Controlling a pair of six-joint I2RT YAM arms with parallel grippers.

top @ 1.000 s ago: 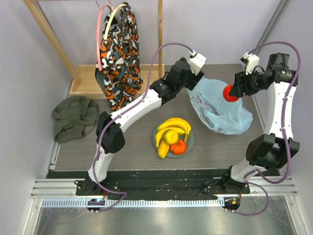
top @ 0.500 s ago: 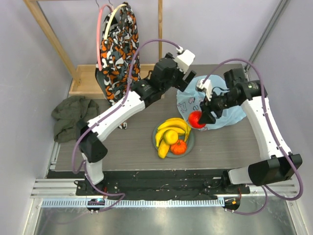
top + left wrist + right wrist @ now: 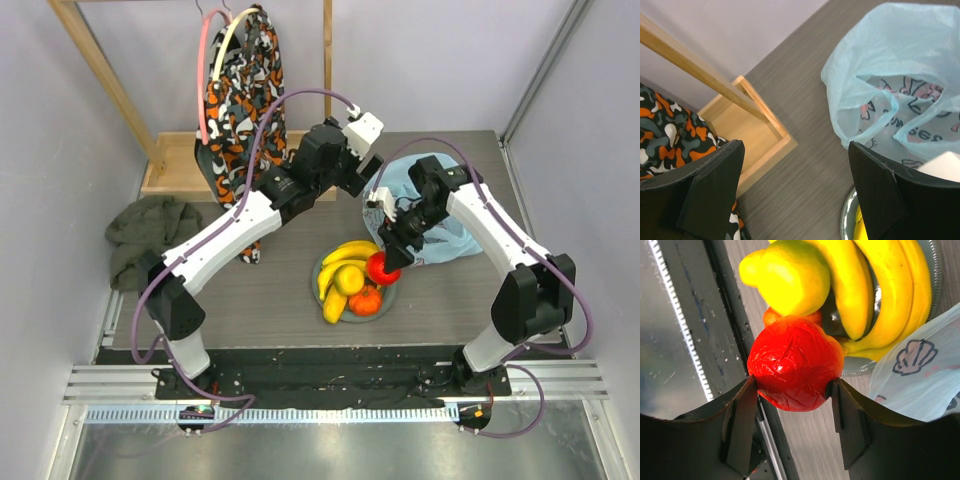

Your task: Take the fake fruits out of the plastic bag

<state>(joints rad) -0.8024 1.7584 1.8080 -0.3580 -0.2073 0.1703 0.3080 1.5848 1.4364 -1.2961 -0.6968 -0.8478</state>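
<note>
My right gripper is shut on the red apple, holding it over the right rim of the silver plate. On the plate lie the banana bunch, a yellow-green round fruit, a small orange one and a long yellow fruit. The right wrist view shows the apple pinched between both fingers, with the bananas behind it. The light-blue plastic bag lies slumped behind the right arm. My left gripper hangs open over bare table, left of the bag.
A wooden rack at the back left carries an orange-black-white patterned cloth on hangers, and its wooden base tray sits on the table. A crumpled green cloth lies at the left edge. Walls close in on both sides.
The right arm has carried the apple from over the bag down and left to the plate. The left gripper has opened, let go of the bag and drawn back left.
</note>
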